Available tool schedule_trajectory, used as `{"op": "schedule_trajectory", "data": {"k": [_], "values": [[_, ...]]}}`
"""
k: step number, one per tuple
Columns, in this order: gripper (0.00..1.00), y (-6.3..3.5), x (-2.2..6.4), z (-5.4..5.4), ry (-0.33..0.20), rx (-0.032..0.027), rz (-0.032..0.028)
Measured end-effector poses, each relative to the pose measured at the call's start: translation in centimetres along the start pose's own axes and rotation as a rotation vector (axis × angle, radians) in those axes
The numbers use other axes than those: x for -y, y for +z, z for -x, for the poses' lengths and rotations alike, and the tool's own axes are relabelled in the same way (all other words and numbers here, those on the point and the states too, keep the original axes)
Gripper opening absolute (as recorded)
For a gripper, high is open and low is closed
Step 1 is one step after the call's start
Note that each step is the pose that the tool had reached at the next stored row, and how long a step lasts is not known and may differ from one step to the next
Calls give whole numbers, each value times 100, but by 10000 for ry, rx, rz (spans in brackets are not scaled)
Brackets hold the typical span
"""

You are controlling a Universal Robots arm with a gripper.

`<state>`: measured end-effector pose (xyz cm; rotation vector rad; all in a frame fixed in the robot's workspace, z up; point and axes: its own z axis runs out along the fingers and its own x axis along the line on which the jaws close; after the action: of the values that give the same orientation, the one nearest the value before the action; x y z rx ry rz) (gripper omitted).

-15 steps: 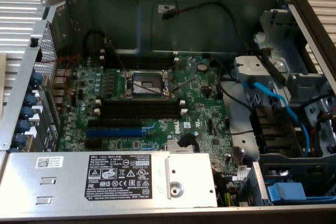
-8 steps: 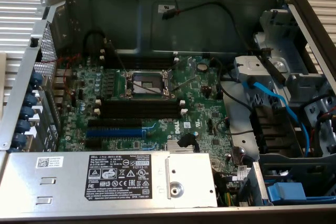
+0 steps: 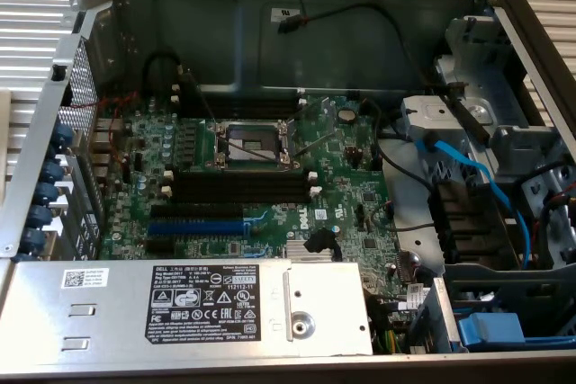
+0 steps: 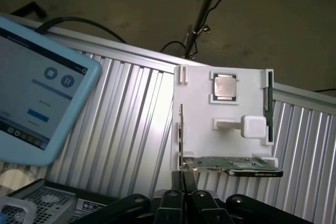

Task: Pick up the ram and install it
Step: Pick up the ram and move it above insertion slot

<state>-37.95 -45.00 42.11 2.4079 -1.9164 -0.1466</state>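
Ribbed aluminium tabletop [image 4: 126, 129] bears the thin dark-green ram stick [image 4: 269, 106], standing edge-on in a white plastic holder tray [image 4: 199, 103]. The black gripper [image 4: 186, 205] hovers apart from it, jaws together and empty. Approached off-line, so narrow an edge could likely slip or tip.

the motherboard [image 3: 360, 195] lies in the case [image 3: 225, 15]; the socket [image 3: 255, 143] sits mid-board, memory slots [image 3: 238, 188] just before it, power supply [image 3: 180, 308] in front of those, drive cage [image 3: 468, 96] on the exterior view's right.

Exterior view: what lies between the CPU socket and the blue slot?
In the exterior view, long black slots with white end clips lie between the CPU socket and the blue slot.
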Motion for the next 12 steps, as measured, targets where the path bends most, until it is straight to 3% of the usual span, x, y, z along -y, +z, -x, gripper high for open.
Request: {"op": "schedule_trajectory", "data": {"k": [7,12], "values": [[12,-19,73,-38,-57,-7,2],[12,-22,72,-50,-234,-114,2]]}}
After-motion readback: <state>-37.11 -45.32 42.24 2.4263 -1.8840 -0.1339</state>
